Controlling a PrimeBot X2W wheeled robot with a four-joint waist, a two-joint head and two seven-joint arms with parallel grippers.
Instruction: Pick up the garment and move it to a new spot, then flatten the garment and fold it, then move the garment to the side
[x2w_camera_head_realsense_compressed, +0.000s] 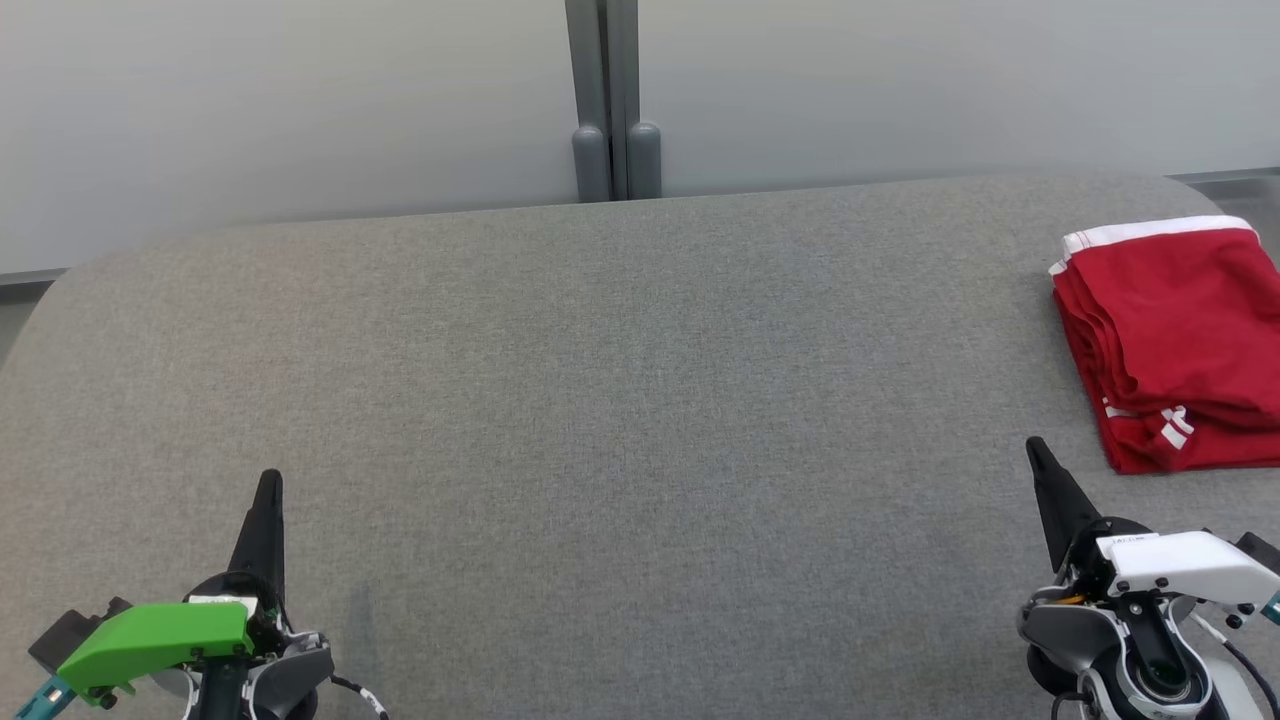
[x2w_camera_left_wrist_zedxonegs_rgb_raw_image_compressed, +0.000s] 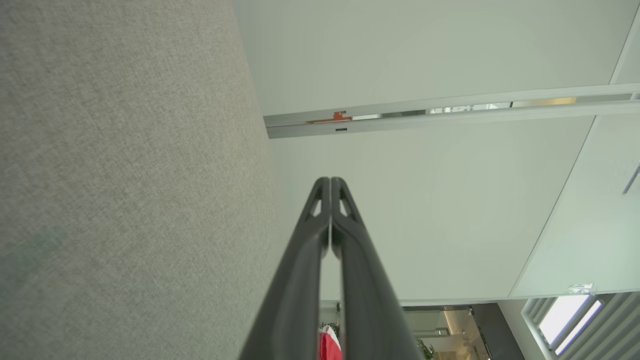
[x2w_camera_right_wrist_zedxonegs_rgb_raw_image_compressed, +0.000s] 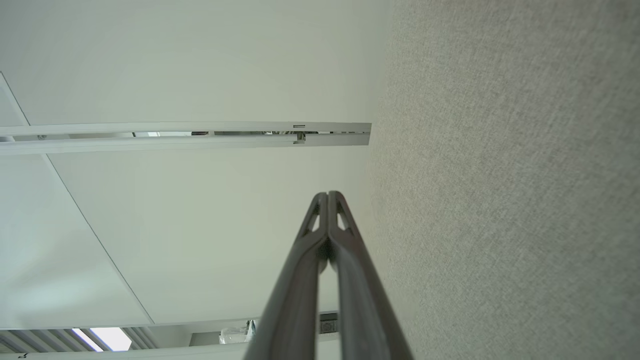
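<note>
Garment (x2w_camera_head_realsense_compressed: 1170, 340) aside — left claw (x2w_camera_head_realsense_compressed: 270, 482); right claw (x2w_camera_head_realsense_compressed: 1036, 450) pinched

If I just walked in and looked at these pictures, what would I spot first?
The bright red garment jumps out: it lies folded, a white band along its top, at the far right of the big grey table. Next you'd see the left gripper at the lower left and the right gripper at the lower right, each with dark fingers shut and holding nothing.
</note>
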